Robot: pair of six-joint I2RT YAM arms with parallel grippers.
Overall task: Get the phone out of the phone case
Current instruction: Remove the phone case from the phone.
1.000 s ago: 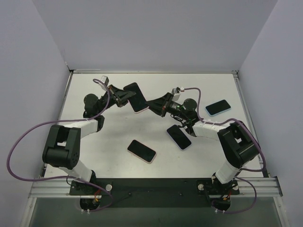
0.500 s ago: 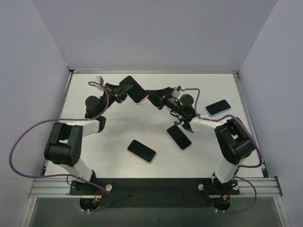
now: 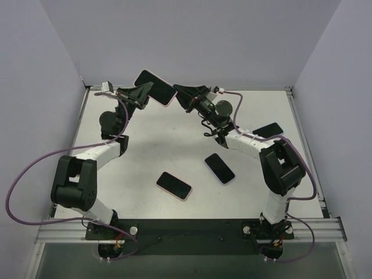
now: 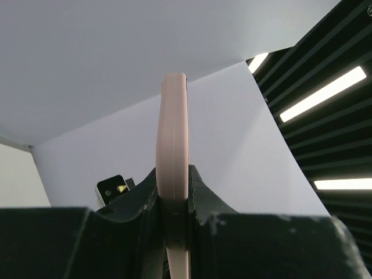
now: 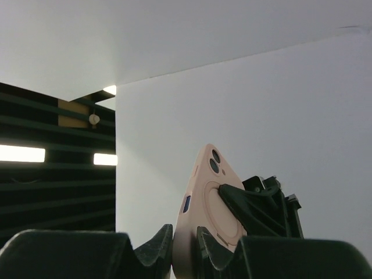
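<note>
Basically not done yet: phone sits inside phone case, raised over table far edge, left end effector & right end effector both clamped on it. Pull-out remains.

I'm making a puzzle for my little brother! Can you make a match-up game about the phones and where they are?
Things:
1. left gripper
2. blue-edged phone
3. pale-edged phone
4. pink-edged phone

Places or states:
A. lying flat, furthest left of the flat phones
B. partly hidden behind the right arm
C. clamped on a pink-cased phone lifted into the air
D. lying flat, in between the other two flat phones

Right pairs: 1-C, 2-B, 3-D, 4-A.
</note>
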